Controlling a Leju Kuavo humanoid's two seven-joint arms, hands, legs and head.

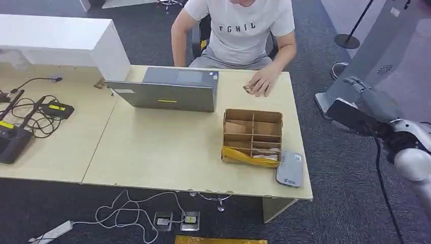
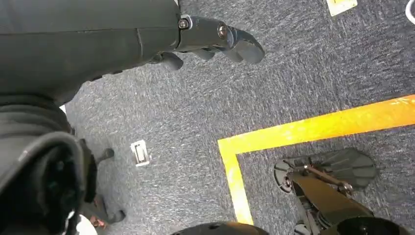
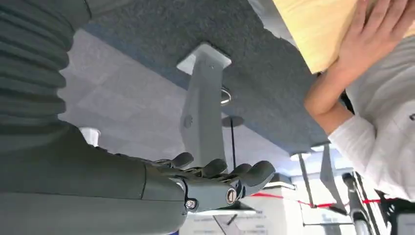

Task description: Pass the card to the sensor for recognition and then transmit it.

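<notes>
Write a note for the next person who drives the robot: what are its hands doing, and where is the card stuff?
Left hand: hangs over the carpet, fingers loosely curled, holding nothing.
Right hand: raised off the table's right side, fingers apart, holding nothing.
Cardboard divider box sits near the table's right end; what look like cards lie in its near compartments.
Grey card reader lies flat on the table corner right of the box.
A person's hand rests on the far table edge.
Done: nothing visible yet.
Left: take a card, present it to the reader, then hand it over.

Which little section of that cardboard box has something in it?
The front right section of the cardboard box, nearest the grey sensor, holds whitish cards. The other sections look empty.
</notes>
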